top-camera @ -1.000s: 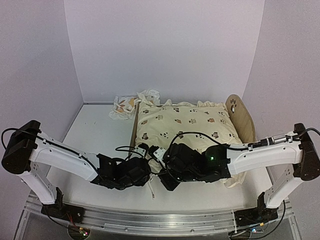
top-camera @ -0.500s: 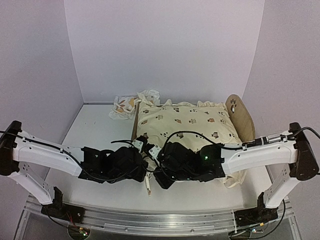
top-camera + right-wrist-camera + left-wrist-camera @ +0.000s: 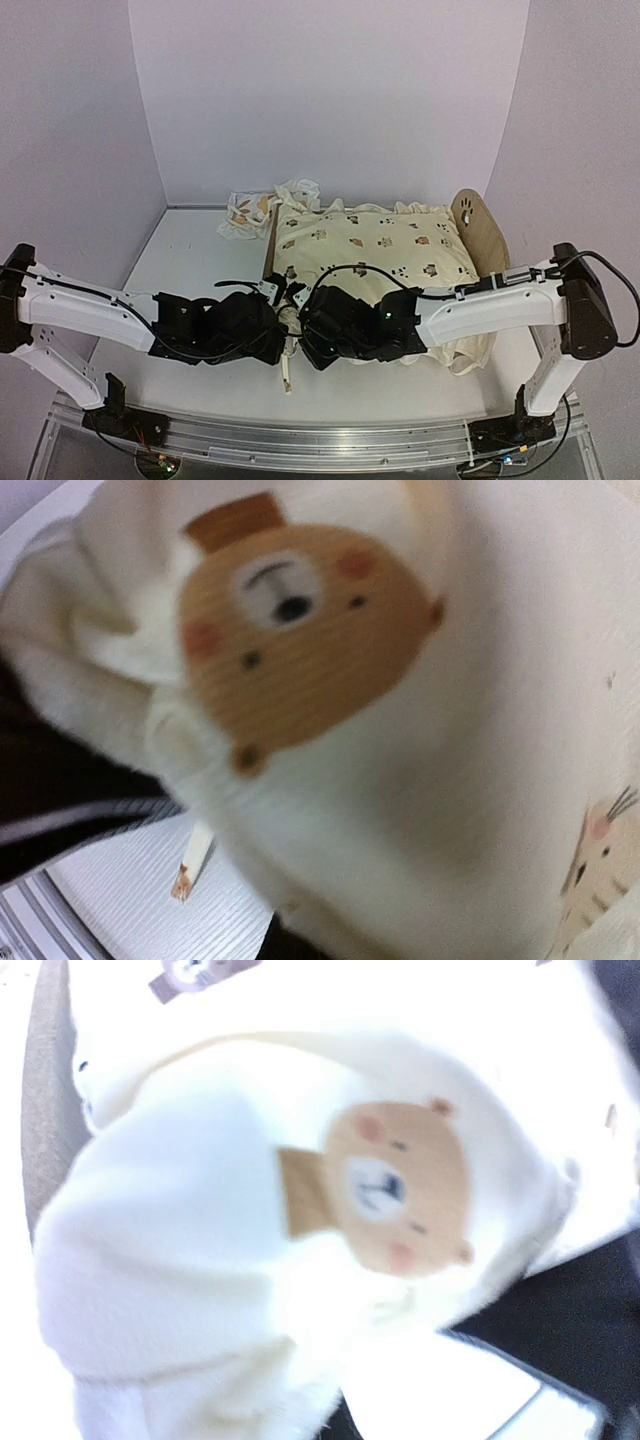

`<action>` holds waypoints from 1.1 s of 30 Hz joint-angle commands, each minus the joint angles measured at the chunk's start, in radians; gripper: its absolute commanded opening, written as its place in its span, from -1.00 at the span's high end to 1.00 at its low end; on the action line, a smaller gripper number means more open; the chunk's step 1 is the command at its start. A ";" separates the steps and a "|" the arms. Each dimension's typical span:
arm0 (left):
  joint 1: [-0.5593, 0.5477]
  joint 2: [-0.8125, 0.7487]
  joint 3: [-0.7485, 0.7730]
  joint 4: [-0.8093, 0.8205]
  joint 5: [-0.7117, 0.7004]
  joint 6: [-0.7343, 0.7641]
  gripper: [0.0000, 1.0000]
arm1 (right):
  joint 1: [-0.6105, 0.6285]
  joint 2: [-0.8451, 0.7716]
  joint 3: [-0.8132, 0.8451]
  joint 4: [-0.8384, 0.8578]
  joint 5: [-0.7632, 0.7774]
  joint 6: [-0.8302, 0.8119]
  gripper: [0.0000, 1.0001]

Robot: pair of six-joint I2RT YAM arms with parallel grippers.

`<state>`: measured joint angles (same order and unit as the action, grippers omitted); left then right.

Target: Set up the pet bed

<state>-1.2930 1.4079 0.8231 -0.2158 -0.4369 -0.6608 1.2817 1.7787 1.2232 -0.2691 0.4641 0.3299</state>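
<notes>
Two arms: both have swung leftward since a second ago, and their wrists now meet nearer the quilt's near-left corner.
Left gripper: fingers pressed together, with quilt bunched against its camera; I cannot tell whether it is pinched.
Right gripper: likewise closed tight, fabric filling its view.
Strip: hanging below the grippers, shifted left with them.
Table: white, enclosed by pale lilac walls.
Pet bed: far middle of the table, under the quilt, its paw-cut end board showing at right.
Pillow: leaf-print, crumpled behind the bed's left end.

Top camera: high, near edge, looking down and forward. Wrist cameras: close against the quilt ahead of left claw and right claw; all views share it.
</notes>
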 commanded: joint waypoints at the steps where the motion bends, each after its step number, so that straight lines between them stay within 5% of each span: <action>1: -0.022 -0.065 -0.019 0.066 0.073 0.016 1.00 | -0.034 0.018 0.002 0.126 0.002 0.035 1.00; 13: -0.021 -0.139 -0.057 0.081 0.069 -0.003 0.99 | -0.065 0.007 -0.110 0.354 -0.236 0.064 1.00; 33: -0.021 -0.188 -0.085 0.104 0.090 -0.011 0.95 | -0.094 0.061 -0.325 0.944 -0.323 0.047 1.00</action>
<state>-1.3109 1.2588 0.7378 -0.1506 -0.3580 -0.6628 1.2045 1.8038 0.9328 0.4583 0.1776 0.3786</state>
